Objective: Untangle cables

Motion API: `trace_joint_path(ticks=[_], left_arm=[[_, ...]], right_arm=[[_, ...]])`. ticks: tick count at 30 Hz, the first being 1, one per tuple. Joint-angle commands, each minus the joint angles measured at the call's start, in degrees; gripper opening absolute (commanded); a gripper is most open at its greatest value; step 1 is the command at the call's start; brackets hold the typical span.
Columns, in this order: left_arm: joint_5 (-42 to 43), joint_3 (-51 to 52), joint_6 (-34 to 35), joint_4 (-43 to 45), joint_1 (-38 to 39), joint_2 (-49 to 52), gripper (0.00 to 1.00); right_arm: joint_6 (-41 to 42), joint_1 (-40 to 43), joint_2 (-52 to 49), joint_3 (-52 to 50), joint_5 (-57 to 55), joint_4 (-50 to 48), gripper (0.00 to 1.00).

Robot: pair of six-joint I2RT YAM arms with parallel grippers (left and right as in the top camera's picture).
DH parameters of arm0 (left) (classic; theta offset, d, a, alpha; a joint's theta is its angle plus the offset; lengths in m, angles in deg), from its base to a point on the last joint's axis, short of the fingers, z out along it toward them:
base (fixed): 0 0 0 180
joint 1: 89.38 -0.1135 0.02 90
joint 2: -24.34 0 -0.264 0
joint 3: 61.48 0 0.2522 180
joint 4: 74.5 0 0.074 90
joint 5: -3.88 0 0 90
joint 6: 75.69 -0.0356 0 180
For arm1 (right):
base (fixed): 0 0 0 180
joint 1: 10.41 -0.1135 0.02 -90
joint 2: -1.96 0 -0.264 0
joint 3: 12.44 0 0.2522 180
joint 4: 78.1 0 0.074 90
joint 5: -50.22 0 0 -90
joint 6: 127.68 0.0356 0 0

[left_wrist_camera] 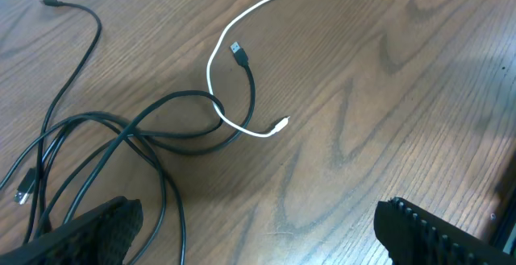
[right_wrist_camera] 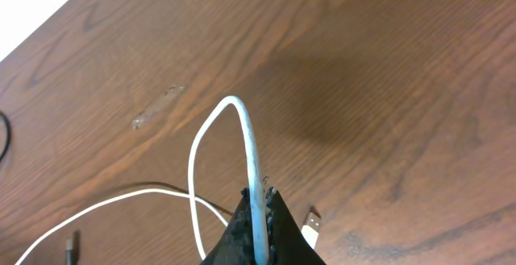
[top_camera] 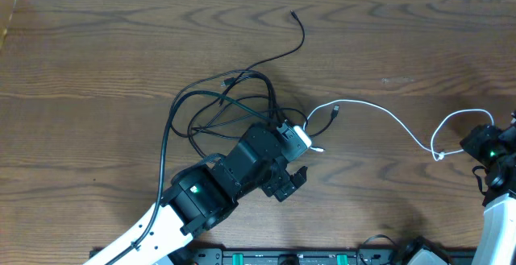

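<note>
Now the right pincer [right_wrist_camera: 259, 204] is clamping the white cable [top_camera: 379, 109] tight between its shut jaws, out by the right edge of the tabletop [top_camera: 97, 47]. A tall loop of that cord is arching up just beyond the tips. By the look of it, this grip is moving the cord and is about to let it go.

Over in the middle, the black cables [left_wrist_camera: 131, 134] are lying in a loose heap, several strands crossing one another and one long tail running off toward the far edge. The white cable is snaking across from the right and passing through a black loop, with its small plug end [left_wrist_camera: 282, 122] resting on the wood just past that loop. A black plug [left_wrist_camera: 239, 51] is lying close by, inside the white curve.

That crossing is where the trouble is sitting, I'd say, and that is why the left pincer [left_wrist_camera: 254, 225] is hanging right above it. Its fingers [left_wrist_camera: 97, 229] are spread wide, gripping nothing and touching nothing.

As for pose, the left arm [top_camera: 201, 192] is reaching in diagonally from the near-left edge, wrist angled down over the right flank of the tangle. The right arm [top_camera: 500, 217] is standing well apart at the right edge, wrist angled down, fingers well above the wood.
</note>
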Motion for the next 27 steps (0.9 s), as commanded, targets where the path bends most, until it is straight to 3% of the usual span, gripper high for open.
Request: trace_joint_path(ticks=[1, 11, 19, 27], left_arm=[[0.72, -1.25, -0.11, -0.15, 0.11, -0.09, 0.96], [0.72, -1.25, -0.11, -0.15, 0.11, -0.09, 0.96], [0.72, -1.25, -0.11, -0.15, 0.11, -0.09, 0.96], [0.72, -1.25, -0.11, -0.17, 0.11, -0.09, 0.96]], right_arm=[[0.44, 0.07, -0.24, 0.13, 4.09, -0.61, 0.01], [-2.32, -4.72, -4.24, 0.11, 12.04, -1.44, 0.01], [-10.60, -16.83, -11.23, 0.09, 13.25, -6.03, 0.01], [-12.59, -26.36, -20.81, 0.09, 13.07, -10.73, 0.02]])
